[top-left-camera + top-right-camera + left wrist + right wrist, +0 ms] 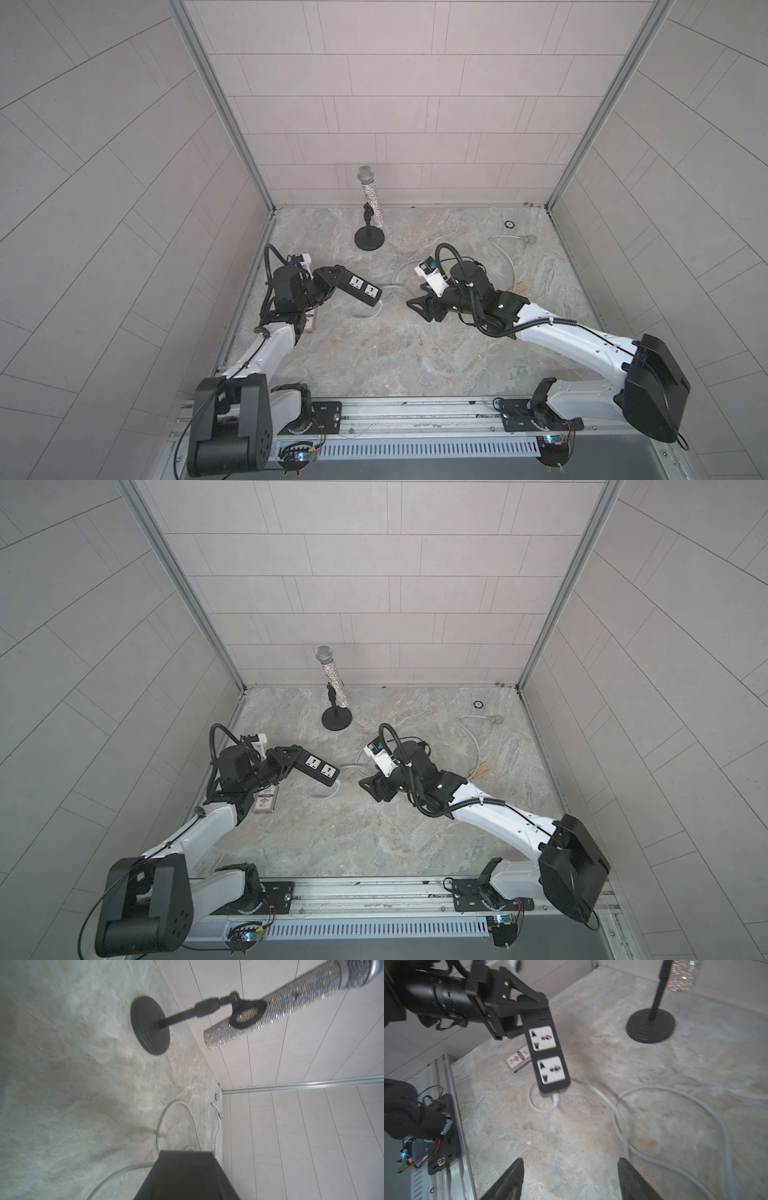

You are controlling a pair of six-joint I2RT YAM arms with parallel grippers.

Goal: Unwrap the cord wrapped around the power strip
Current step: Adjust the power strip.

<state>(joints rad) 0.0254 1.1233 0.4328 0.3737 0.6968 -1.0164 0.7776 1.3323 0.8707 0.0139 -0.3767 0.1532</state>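
My left gripper (336, 276) is shut on one end of the black power strip (362, 289), which it holds above the table with the two white sockets facing up. In the left wrist view only the strip's plain black back (187, 1176) shows. The pale cord (654, 1087) leaves the strip's free end, curls once on the table below it and trails in loose loops toward the back right. It ends at its plug (528, 239). No turn of cord lies around the strip. My right gripper (570, 1160) hangs open over bare table to the strip's right, holding nothing.
A glittery microphone (371, 199) stands on a round black stand (369, 240) at the back centre. A small card box (264, 800) lies under my left arm. A wooden piece (521, 287) and a small ring (509, 224) lie at the right. Tiled walls enclose three sides.
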